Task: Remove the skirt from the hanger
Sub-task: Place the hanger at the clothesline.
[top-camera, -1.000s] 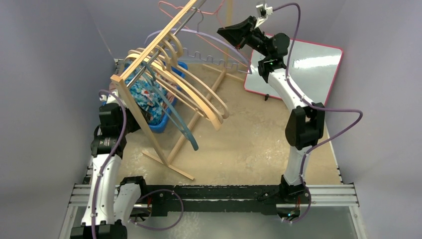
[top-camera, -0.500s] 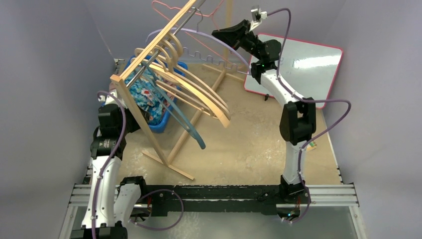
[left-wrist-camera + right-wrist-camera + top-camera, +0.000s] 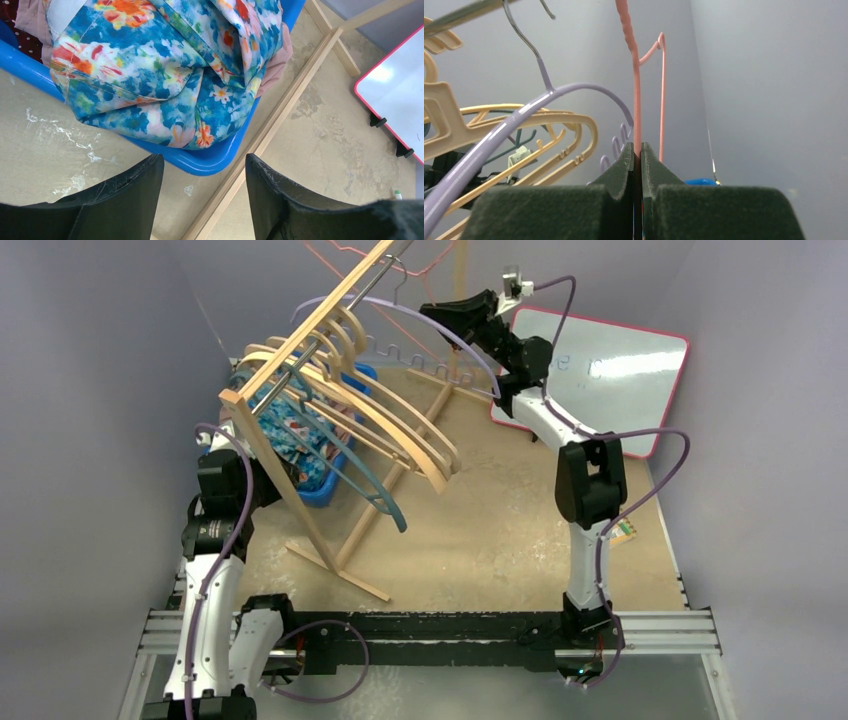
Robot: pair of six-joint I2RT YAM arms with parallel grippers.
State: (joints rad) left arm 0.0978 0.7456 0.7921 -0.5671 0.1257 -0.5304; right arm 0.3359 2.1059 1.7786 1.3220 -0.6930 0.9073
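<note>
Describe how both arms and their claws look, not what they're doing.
The left arm and right arm have white links between bulky black joint housings, each trailed by a looping purple cable. The left claw and right claw have broad matte black fingers with a fuzzy surface.

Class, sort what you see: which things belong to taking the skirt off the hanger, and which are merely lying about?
Job: thin pink wire hanger, pinched in the shut right gripper; blue floral fabric skirt, in the blue plastic bin; open left gripper pointing at it.
Lying about: red-framed whiteboard; curved wooden hangers; lilac plastic hanger.
</note>
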